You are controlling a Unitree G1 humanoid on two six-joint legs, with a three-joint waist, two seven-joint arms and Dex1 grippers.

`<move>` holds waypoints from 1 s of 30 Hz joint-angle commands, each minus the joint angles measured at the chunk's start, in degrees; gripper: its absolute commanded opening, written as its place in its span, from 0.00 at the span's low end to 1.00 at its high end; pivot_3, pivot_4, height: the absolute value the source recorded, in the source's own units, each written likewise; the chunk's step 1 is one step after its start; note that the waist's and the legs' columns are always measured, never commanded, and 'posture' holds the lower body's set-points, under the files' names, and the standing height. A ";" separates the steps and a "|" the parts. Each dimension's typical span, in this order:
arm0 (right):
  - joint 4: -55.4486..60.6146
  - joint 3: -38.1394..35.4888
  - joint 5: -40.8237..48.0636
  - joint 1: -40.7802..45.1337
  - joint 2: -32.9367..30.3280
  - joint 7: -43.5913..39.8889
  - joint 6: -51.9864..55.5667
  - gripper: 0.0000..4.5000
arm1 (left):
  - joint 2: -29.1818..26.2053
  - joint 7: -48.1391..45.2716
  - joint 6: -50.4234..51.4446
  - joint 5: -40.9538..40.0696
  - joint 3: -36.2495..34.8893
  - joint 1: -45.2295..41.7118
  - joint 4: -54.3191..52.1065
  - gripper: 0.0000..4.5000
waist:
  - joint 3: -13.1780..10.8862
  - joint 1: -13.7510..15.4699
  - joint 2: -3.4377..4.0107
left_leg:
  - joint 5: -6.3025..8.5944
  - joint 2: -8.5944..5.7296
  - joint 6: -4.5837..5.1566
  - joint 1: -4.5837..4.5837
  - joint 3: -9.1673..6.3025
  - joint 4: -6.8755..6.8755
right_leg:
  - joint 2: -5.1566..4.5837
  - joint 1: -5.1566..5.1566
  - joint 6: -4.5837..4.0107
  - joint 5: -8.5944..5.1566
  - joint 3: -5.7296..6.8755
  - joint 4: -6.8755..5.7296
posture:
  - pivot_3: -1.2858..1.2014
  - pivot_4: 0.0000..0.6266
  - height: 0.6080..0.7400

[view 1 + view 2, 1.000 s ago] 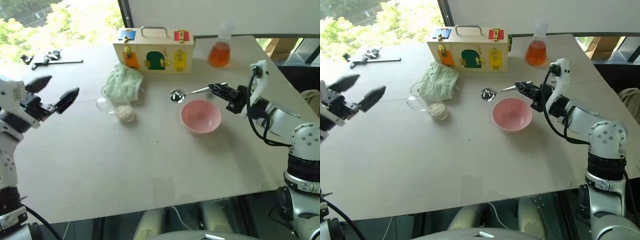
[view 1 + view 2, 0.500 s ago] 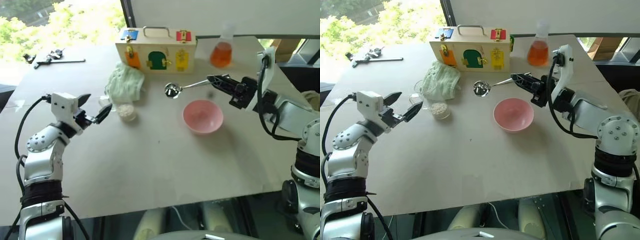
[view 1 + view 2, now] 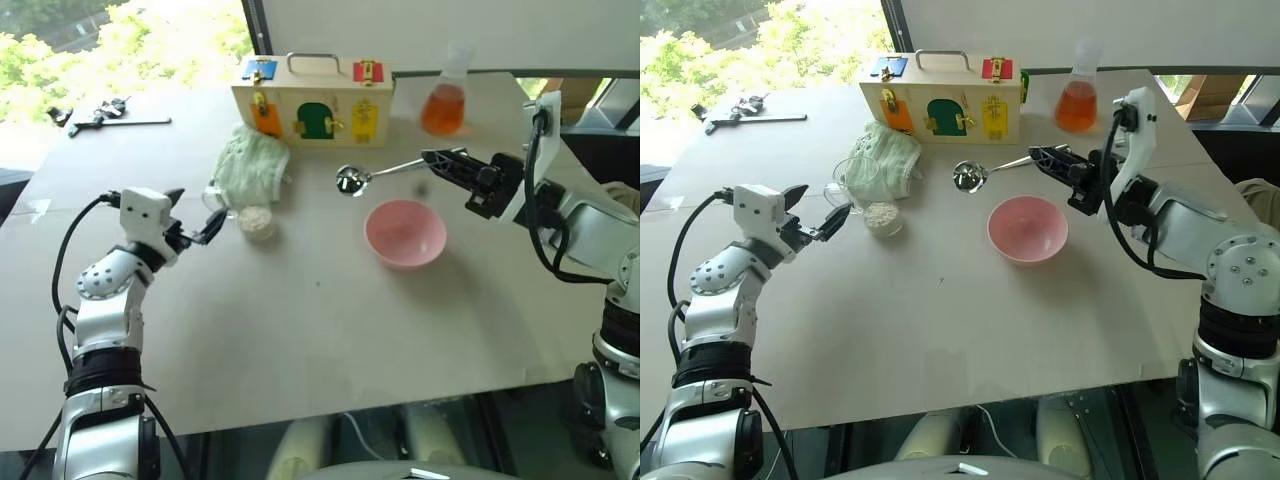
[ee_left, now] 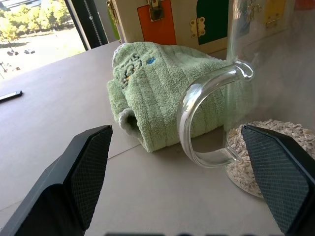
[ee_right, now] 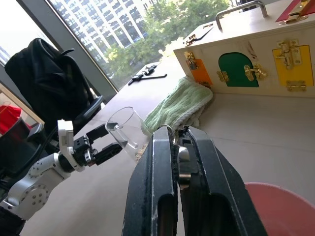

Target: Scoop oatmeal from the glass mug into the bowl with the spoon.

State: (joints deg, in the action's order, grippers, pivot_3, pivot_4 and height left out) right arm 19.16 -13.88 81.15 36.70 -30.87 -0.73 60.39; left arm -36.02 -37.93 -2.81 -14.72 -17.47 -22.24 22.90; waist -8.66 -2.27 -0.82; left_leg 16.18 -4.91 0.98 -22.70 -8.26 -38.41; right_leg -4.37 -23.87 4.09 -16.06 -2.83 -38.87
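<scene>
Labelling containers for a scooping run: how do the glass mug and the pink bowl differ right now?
The glass mug is clear, tall and narrow, with a side handle; the pink bowl is opaque, wide, shallow and handleless. The mug holds oatmeal at its bottom; the bowl looks empty. The mug stands against the green cloth, with the open left hand at its handle; the bowl stands alone. Both sit upright on the table.

Head stereo pair looks forward and down over the whole worktop (image 3: 300, 330), both eyes sharing it. Left wrist view sits low, close on the glass mug (image 4: 256, 98). Right wrist view faces across the worktop, sharing that mug.
</scene>
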 commanded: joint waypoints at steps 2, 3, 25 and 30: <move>2.24 -0.82 0.82 -0.61 -0.62 -0.35 -1.83 0.00 | 0.73 2.35 -4.07 0.94 -0.17 -2.94 1.92 0.99 | 0.00 -0.04 0.00 | 0.00 0.00 0.00 0.00 0.00 0.00 | 0.00 0.00 0.00 0.00 0.00 0.00 | 0.52 0.24 1.00; 2.34 -0.71 0.67 -0.80 -0.58 -0.37 -1.97 0.00 | 0.82 2.64 -4.45 1.24 0.02 -3.37 2.59 0.99 | 0.00 -0.06 0.00 | 0.00 0.00 0.00 0.00 0.00 0.00 | 0.00 0.00 0.00 0.00 0.00 0.00 | 0.52 0.24 1.00; 4.14 0.15 0.55 -3.00 -0.13 0.41 -3.95 0.00 | -0.14 3.37 -6.28 -1.34 -2.97 -5.79 11.78 0.99 | 0.00 -0.15 0.00 | 0.00 0.00 0.00 0.00 0.00 -0.01 | 0.01 -0.01 0.00 0.00 0.00 -0.01 | 0.52 0.24 1.00; 4.64 0.20 0.56 -3.48 -0.01 0.75 -4.43 0.00 | -0.93 3.05 -7.31 -1.62 -3.71 -8.81 17.03 0.99 | 0.01 -0.18 -0.01 | 0.00 -0.01 0.00 0.00 0.00 -0.02 | 0.01 0.00 0.00 0.00 0.00 -0.02 | 0.52 0.24 1.00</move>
State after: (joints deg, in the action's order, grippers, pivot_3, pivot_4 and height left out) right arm 21.51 -12.91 80.94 32.89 -30.87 0.02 57.57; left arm -35.58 -34.78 -8.32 -16.00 -19.99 -29.78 39.43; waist -8.66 -2.44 -0.83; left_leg 16.18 -4.92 0.98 -22.70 -8.26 -38.43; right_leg -4.37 -23.88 4.09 -16.06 -2.83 -38.90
